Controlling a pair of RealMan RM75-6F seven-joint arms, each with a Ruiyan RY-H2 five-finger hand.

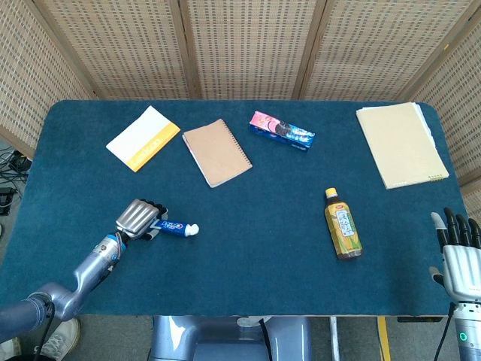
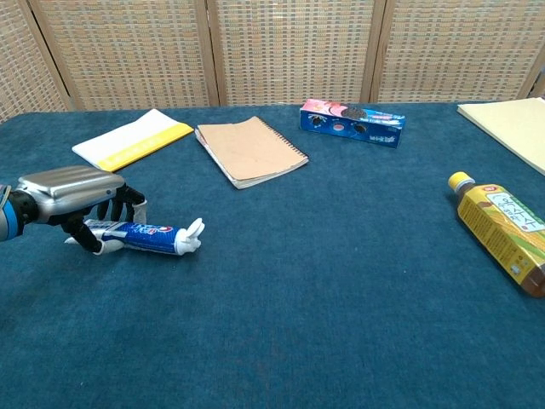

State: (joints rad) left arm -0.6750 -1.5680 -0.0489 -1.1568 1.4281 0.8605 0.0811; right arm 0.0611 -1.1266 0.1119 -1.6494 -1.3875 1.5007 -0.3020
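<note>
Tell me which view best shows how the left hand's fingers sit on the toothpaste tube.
Chest view: side-on, the left hand has its fingers curled around the toothpaste tube. The head view looks down on the hand's back, which hides the fingers' contact.

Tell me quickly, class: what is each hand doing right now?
Left hand: fingers closed around the toothpaste tube, gripping it on the table.
Right hand: open, fingers apart, holding nothing.

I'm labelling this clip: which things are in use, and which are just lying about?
In use:
left hand, fingers curled over the toothpaste tube

Lying about:
brown notebook
yellow-and-white booklet
cookie box
drink bottle
paper pad
</note>
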